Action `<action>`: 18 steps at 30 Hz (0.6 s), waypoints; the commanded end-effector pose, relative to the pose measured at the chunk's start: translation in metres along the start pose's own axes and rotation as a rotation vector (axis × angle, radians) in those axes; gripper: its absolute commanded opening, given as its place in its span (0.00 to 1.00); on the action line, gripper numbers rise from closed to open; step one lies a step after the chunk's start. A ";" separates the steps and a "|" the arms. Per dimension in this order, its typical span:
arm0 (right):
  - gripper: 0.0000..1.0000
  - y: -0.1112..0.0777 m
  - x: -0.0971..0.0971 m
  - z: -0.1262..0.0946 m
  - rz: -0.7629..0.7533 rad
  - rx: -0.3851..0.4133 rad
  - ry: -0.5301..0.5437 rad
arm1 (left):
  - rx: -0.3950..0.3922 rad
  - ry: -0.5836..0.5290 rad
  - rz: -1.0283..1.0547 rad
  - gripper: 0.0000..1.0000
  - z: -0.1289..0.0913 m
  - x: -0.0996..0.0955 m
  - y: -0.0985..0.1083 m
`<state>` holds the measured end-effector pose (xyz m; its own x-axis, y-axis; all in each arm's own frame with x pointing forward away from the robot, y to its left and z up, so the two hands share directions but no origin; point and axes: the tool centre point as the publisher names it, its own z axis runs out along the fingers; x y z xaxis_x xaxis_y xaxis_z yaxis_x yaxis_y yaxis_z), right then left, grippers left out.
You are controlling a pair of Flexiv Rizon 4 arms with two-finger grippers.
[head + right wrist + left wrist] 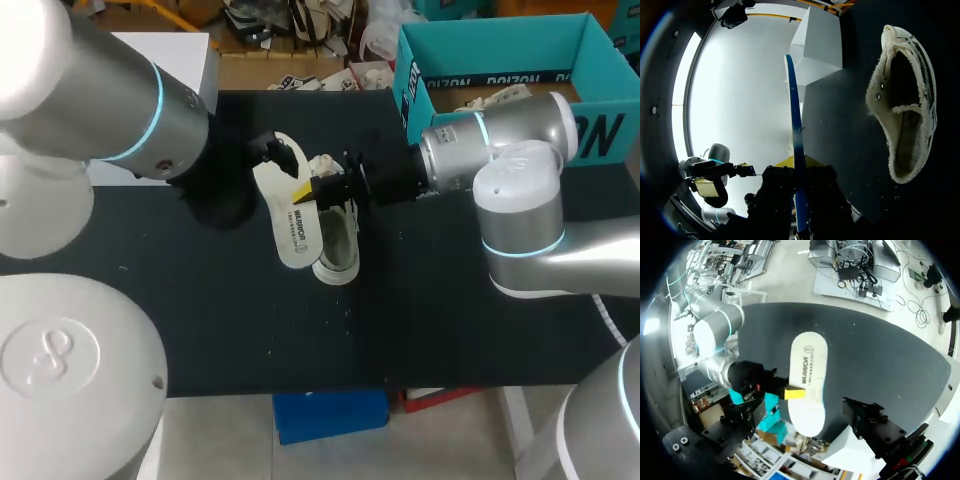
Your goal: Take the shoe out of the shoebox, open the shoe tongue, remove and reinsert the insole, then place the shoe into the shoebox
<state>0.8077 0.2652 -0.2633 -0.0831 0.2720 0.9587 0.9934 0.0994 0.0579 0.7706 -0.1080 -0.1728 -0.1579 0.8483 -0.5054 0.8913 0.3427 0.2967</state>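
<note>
While pinching insole (291,226) in right gripper (305,190) (left gripper (268,150) spread apart, empty), seemingly mid-reinsertion; next, aim toe into shoe (338,240).

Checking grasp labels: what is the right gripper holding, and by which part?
The insole, pinched by the right gripper at one long side edge, about mid-length.

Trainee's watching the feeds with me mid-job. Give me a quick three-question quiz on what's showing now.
1. True or false: the insole sits inside the shoe.
2. What grips the insole? A left claw; B right claw; C nothing.
3. Fill in: the shoe lies on the ___, outside the shoebox.
Key: 1 false; 2 B; 3 table.
</note>
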 end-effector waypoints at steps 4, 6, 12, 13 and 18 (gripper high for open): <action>0.00 0.000 0.000 0.001 0.001 -0.001 -0.001 | 0.203 0.095 -0.017 1.00 0.010 -0.012 -0.001; 0.00 0.000 0.000 0.001 0.001 -0.001 -0.001 | 0.203 0.095 -0.017 1.00 0.010 -0.012 -0.001; 0.00 0.000 0.000 0.001 0.001 -0.001 -0.001 | 0.203 0.095 -0.017 1.00 0.010 -0.012 -0.001; 0.00 0.000 0.000 0.001 0.001 -0.001 -0.001 | 0.203 0.095 -0.017 1.00 0.010 -0.012 -0.001; 0.00 0.000 0.000 0.001 0.001 -0.001 -0.001 | 0.203 0.095 -0.017 1.00 0.010 -0.012 -0.001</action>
<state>0.8077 0.2652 -0.2633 -0.0831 0.2720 0.9587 0.9934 0.0994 0.0579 0.7762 -0.1228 -0.1741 -0.2065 0.8809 -0.4258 0.9545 0.2770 0.1103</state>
